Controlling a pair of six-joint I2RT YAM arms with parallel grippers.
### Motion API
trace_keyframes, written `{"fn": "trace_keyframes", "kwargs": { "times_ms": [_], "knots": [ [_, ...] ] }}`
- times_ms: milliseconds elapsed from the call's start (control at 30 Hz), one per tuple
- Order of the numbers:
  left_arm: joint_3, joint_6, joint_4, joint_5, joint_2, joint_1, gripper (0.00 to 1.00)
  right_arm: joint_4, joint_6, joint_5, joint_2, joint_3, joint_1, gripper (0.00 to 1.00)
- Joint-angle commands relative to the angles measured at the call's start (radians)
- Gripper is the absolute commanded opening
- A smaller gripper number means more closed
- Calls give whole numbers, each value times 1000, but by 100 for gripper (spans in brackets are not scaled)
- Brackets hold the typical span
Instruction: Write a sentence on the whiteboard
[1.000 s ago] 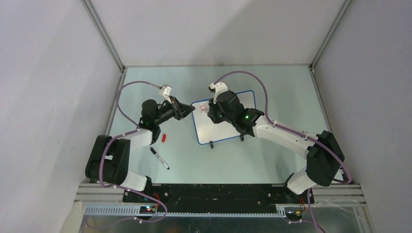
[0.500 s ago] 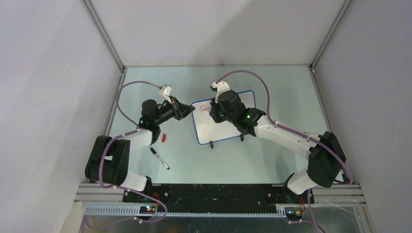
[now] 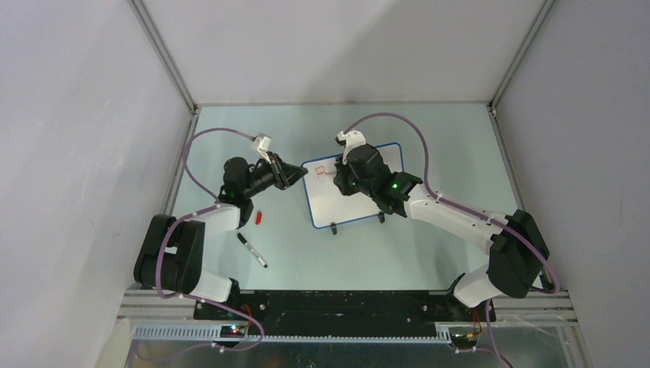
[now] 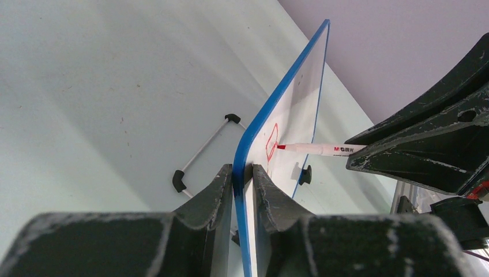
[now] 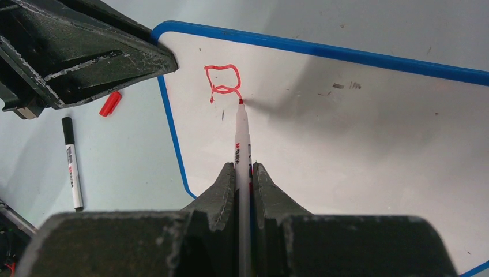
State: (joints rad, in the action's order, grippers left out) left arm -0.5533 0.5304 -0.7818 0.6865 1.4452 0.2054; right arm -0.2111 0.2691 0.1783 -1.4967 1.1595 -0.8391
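- The whiteboard (image 3: 341,205) sits mid-surface between the two arms. It looks propped at a slant on its black clip feet, though I cannot tell how steeply.
- The left jaws are clamped on the board's blue rim near its far left corner. In the left wrist view the edge runs straight down between the two fingers (image 4: 214,190).
- The right jaws are pressed together on the barrel of a red marker (image 5: 242,138), with its tip touching the board.
- The sentence (image 5: 222,81) has barely begun: one red looped shape, which I read as a capital R, sits in the upper left of the board. The tip rests at that letter's lower right, so I judge the step in hand to be finishing the first letter.
- The next move calls for a small lift or slide to the right along the same line, starting the second letter just beside the first and not on top of it.
- Tip pressure should be light and even. The left hold has to brace the board, because any push could rock it on its feet and smear the stroke.
- A black marker (image 3: 251,250) and a red cap (image 3: 259,217) lie on the surface (image 3: 429,138) near the left arm, well apart from the writing — I would leave them alone.
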Motion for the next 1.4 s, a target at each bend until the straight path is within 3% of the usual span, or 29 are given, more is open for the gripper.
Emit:
{"fn": "trace_keyframes", "kwargs": {
  "times_ms": [0,1367],
  "knots": [
    [-8,-23,-11,24,-38,12,21,2,3,26,17,-13,7,0],
    [-6,-26,-8,23,-45,15,21,42,-17,-18,-49,47,-27,0]
  ]
}}
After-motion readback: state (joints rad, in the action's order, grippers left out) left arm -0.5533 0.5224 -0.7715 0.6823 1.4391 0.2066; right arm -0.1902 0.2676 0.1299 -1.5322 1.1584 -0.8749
